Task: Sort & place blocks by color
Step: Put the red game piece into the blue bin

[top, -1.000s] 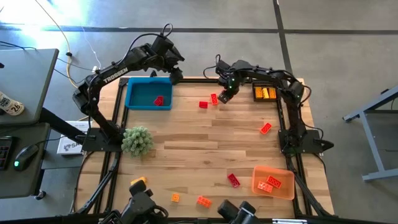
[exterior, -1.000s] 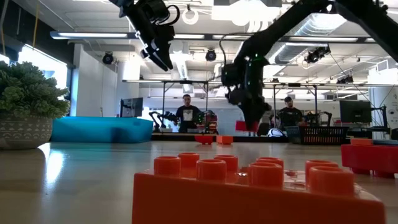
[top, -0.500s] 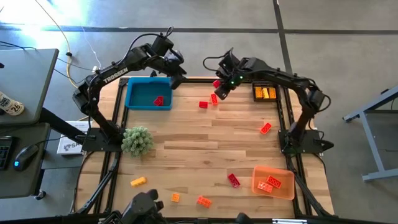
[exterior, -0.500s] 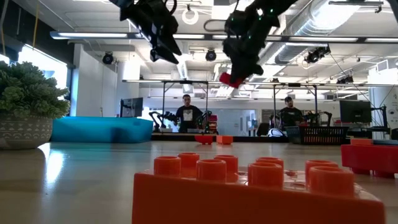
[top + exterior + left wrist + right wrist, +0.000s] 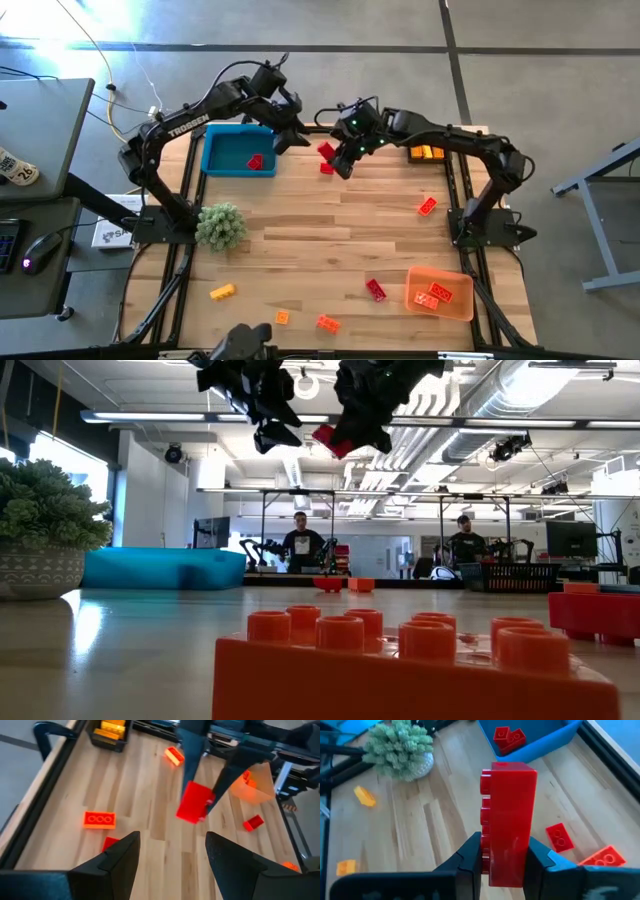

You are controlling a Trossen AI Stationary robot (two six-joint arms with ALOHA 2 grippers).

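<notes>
Two bricks sat nearest the front edge in the high view: orange block (image 5: 327,322) and a small orange piece (image 5: 282,318), with yellow-orange brick (image 5: 222,292) off toward the left side. Filled the low view foreground with that orange studded block (image 5: 400,660). Farther in, lone red block (image 5: 375,290) lay just beside orange tray (image 5: 462,305), which held two red-orange bricks. Plant ball (image 5: 221,226) stood at the left edge, mid-table. Red-orange brick (image 5: 427,206) lay apart on the right side. At the far end, right gripper (image 5: 335,160) was raised off the table, pinching big red block (image 5: 326,151) between both fingers; confirmed in right wrist view, block (image 5: 508,820) upright between pads. Small red brick (image 5: 325,168) lay on the wood under it. Left gripper (image 5: 290,140) hung just beside, past the right side of blue tray (image 5: 215,165), fingers spread with nothing between them per left wrist view. Blue tray held two red pieces (image 5: 256,161). Black bin (image 5: 428,153) at far right held yellow blocks.
</notes>
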